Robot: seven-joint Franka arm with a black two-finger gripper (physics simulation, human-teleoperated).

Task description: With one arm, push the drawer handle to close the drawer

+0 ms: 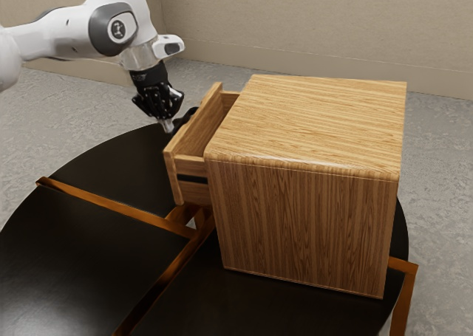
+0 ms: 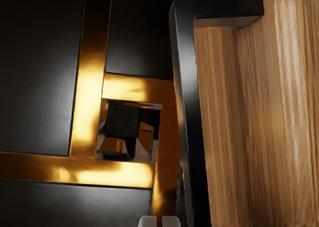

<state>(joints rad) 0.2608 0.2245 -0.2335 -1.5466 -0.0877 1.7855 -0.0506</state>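
1. gripper (image 1: 168, 126), black, one; upper left of the exterior view, pointing down. jaws nearly together, a thin slit between the fingertips, nothing held.
2. drawer handle (image 1: 185, 119), black bar with a bent end; left of centre in the upper half of the exterior view, on the drawer's outer face. in the wrist view its long edge runs just beside the fingertips; contact cannot be told.
3. drawer (image 1: 198, 134), wood, standing open; its front is apart from the cabinet, top edge rising towards upper centre of the exterior view, hollow visible behind it.
4. cabinet (image 1: 310, 122), wood, box form; centre to right of the exterior view, upright, its lower right corner near the table's rim.
5. table (image 1: 81, 255), black, round-edged; open surface across the lower left of the exterior view, below the gripper.
6. orange strips (image 1: 111, 204), crossing the table; in the wrist view they frame a square opening (image 2: 122, 119) near the fingertips, on the side of the handle away from the drawer.
7. floor (image 1: 443, 159), grey; open room beyond the table's edge, right of the exterior view.
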